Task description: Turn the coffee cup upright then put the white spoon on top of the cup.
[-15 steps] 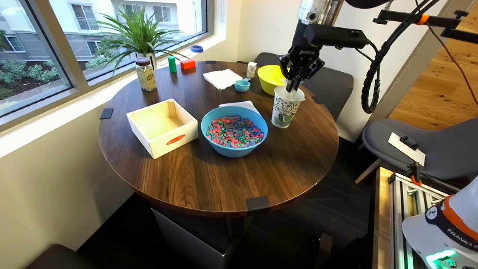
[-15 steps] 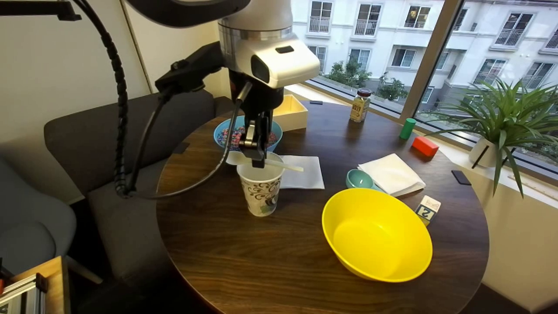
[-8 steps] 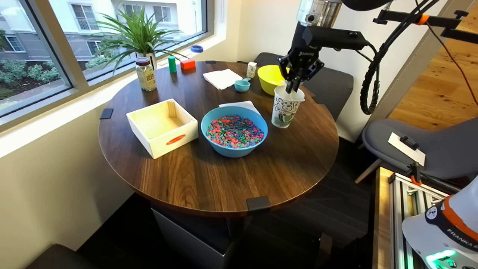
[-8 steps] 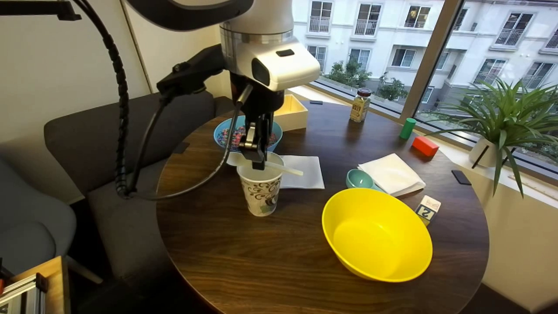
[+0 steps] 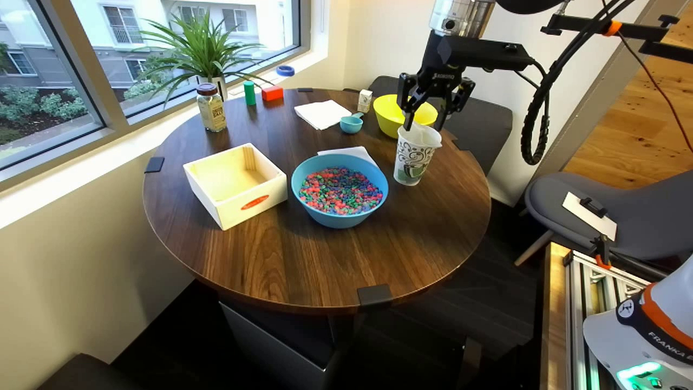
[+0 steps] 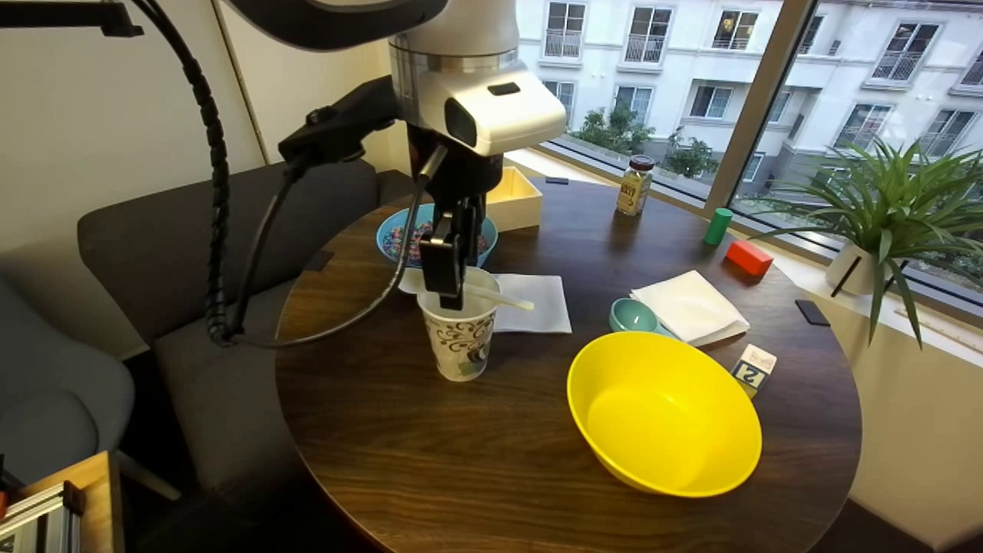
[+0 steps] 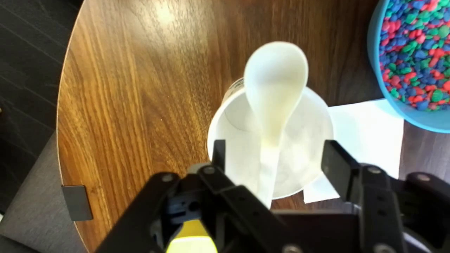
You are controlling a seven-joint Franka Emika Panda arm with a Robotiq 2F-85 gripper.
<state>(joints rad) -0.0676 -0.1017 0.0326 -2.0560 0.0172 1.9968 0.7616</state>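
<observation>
White spoon (image 7: pixel 272 126) lies across the mouth of the upright coffee cup (image 5: pixel 412 161)

The gripper (image 7: pixel 274 153) stands over the cup with its fingers (image 7: pixel 338 165) spread wide, one on each side of the spoon's handle and clear of it; it has hold of nothing. Whether a fingertip touches the cup's rim cannot be told. White, with a dark swirl print and some green low on its side, the cup stands base down on the round wooden table (image 5: pixel 325 260). The spoon's bowl juts past the rim on one side, the end of its handle past the opposite side.

In an exterior view the blue bowl (image 5: pixel 338 221) of red, green and blue bits (image 5: pixel 341 189) sits left of the cup and nearer, with the pale wooden box (image 5: pixel 233 214) just beside it, farther left.

In an exterior view the yellow bowl (image 6: pixel 660 422) stands to the near right of the cup, the turquoise scoop (image 6: pixel 633 316) just behind it. The red block (image 6: pixel 749 259) and green cylinder (image 6: pixel 718 226) are at the far right.
</observation>
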